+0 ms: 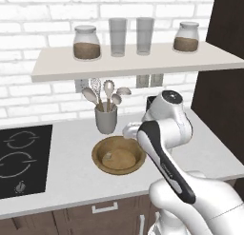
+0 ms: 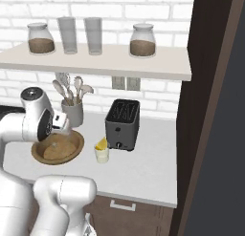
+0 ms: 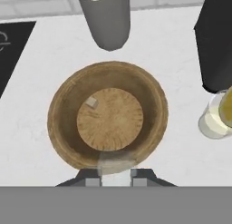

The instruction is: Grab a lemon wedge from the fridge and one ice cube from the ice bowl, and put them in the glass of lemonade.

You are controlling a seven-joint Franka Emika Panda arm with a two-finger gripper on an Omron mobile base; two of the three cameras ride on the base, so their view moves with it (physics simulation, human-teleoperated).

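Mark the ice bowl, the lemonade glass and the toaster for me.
ice bowl (image 3: 61, 128), hand view, on its brown inner wall, left side.
lemonade glass (image 2: 101, 155), right base view, on its clear side below the lemon wedge.
toaster (image 2: 122, 125), right base view, on its dark front face.

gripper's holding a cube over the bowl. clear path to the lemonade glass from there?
Probably yes. The gripper hangs above the ice bowl, shut on an ice cube. The glass of lemonade stands on open counter beside the bowl; the toaster sits just behind it, so only that side is tight.
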